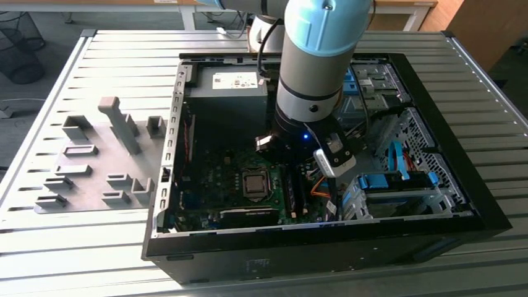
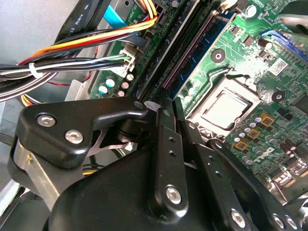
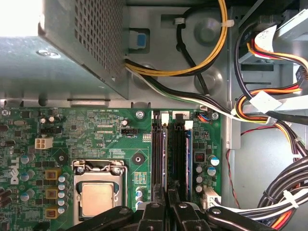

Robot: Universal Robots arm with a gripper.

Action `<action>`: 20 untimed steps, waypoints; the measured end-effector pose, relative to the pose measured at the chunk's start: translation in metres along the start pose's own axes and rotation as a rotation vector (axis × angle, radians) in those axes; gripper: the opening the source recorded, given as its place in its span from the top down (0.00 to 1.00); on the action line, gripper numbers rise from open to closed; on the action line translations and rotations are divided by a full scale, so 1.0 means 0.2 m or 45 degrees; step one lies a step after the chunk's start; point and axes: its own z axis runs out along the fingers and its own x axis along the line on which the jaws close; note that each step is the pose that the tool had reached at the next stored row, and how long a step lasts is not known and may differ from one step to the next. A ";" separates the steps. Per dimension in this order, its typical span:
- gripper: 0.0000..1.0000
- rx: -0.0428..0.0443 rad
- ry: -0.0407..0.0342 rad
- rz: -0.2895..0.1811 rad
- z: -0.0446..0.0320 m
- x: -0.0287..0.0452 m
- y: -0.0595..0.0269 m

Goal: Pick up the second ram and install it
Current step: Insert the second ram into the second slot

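1. Here, in the first wrist view, the gripper (image 3: 168, 190) has its two black fingers (image 3: 153, 211) drawn close together, so the jaws stand narrow. It hangs low over the memory slots (image 3: 166, 154) of the motherboard (image 3: 96, 134).
2. In the second wrist view the gripper (image 2: 175, 113) is seen from the side, with the fingers (image 2: 166, 144) just above the dark slots (image 2: 183, 57).
3. The second ram (image 3: 188, 159) sits in the slot nearest the cables, just beside the fingertips but apart from them. Its blue edge is thin in the first wrist view. In the second wrist view the second ram (image 2: 209, 43) shows more of its blue face.
4. The processor socket (image 3: 98, 197) lies on the other side of the slots, in both wrist views (image 2: 226, 108).
5. The first wrist view shows the perforated power supply (image 3: 72, 48) and the coloured cables (image 3: 269, 110).
6. The exterior view gives the wider scene: the arm (image 1: 318, 74) reaches down into the open computer case (image 1: 462, 204), which rests on a slatted table (image 1: 107, 247). A grey fixture plate (image 1: 99, 161) lies at the exterior view's left.
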 end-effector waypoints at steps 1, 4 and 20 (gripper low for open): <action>0.86 0.000 0.0000 0.000 0.000 0.000 0.000; 0.86 -0.001 -0.0002 0.000 0.003 0.000 0.000; 0.79 0.000 0.0000 0.000 0.015 -0.001 0.000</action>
